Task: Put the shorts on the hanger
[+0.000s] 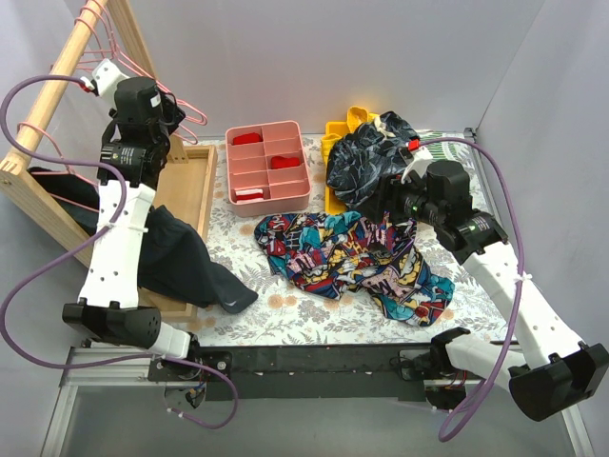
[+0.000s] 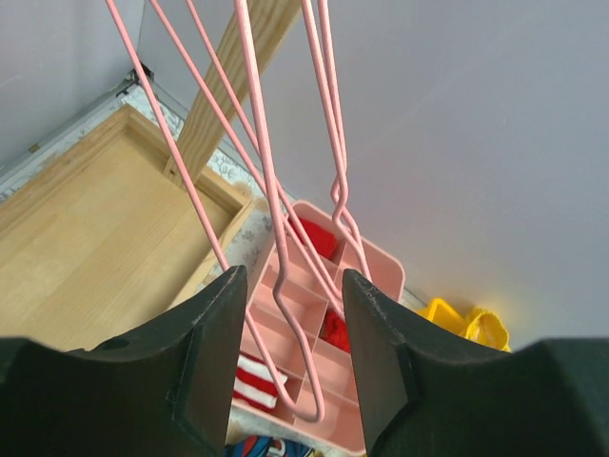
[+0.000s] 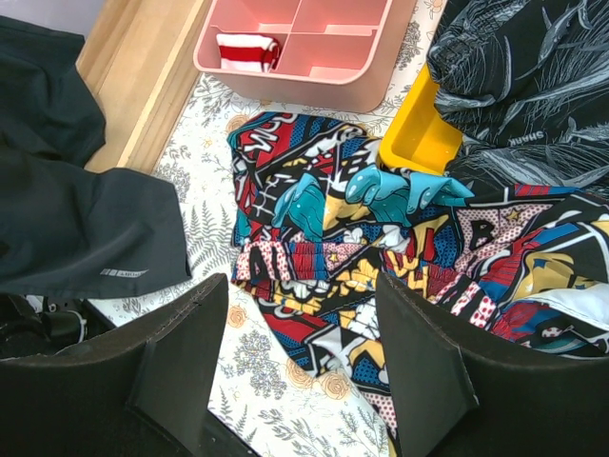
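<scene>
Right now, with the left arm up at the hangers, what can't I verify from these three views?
Top view: the left fingers sit behind their own wrist, so there is no overhead check of them against the hanger.
Left wrist view: the hooks are cut off by the top edge, and overlapping wires hide which hanger is which.
Right wrist view: the shorts run off the right edge, and the waistband is lost in folds.

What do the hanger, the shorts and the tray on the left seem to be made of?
Hanger: thin pink-coated wire, probably metal. Shorts: soft printed cloth, lying in folds. Tray: pale matt wood, grain visible.
</scene>
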You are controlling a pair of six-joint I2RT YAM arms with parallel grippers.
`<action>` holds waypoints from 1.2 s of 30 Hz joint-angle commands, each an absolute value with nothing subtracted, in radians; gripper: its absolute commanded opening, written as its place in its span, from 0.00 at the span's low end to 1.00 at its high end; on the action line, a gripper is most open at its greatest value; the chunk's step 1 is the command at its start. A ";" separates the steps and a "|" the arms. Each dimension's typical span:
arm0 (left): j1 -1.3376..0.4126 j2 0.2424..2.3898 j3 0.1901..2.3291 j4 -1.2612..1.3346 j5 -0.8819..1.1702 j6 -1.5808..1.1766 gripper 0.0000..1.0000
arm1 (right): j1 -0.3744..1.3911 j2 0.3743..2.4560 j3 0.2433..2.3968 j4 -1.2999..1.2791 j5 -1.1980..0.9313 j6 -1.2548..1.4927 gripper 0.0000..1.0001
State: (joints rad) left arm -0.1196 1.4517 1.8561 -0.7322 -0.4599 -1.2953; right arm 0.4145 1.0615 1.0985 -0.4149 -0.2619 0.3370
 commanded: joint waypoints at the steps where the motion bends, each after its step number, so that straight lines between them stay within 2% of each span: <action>1: -0.112 1.442 1.835 -0.621 -0.544 -1.305 0.44 | 0.417 1.037 1.103 -0.396 -0.281 0.322 0.70; 16: -0.098 1.494 1.804 -0.539 -0.617 -1.318 0.39 | 0.417 1.040 1.109 -0.402 -0.275 0.319 0.71; 18: -0.098 1.491 1.795 -0.525 -0.617 -1.312 0.33 | 0.417 1.040 1.109 -0.402 -0.275 0.319 0.71; 23: -0.098 1.454 1.776 -0.494 -0.606 -1.296 0.06 | 0.417 1.043 1.111 -0.400 -0.276 0.319 0.71; 25: -0.098 1.441 1.775 -0.489 -0.598 -1.295 0.00 | 0.417 1.045 1.111 -0.399 -0.278 0.319 0.71; 36: -0.109 1.362 1.773 -0.488 -0.644 -1.269 0.00 | 0.417 1.065 1.114 -0.384 -0.285 0.324 0.71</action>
State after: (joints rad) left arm -0.1040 1.4261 1.7714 -0.4992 -0.5915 -1.2922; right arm 0.4145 1.0622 1.0985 -0.4152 -0.2657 0.3340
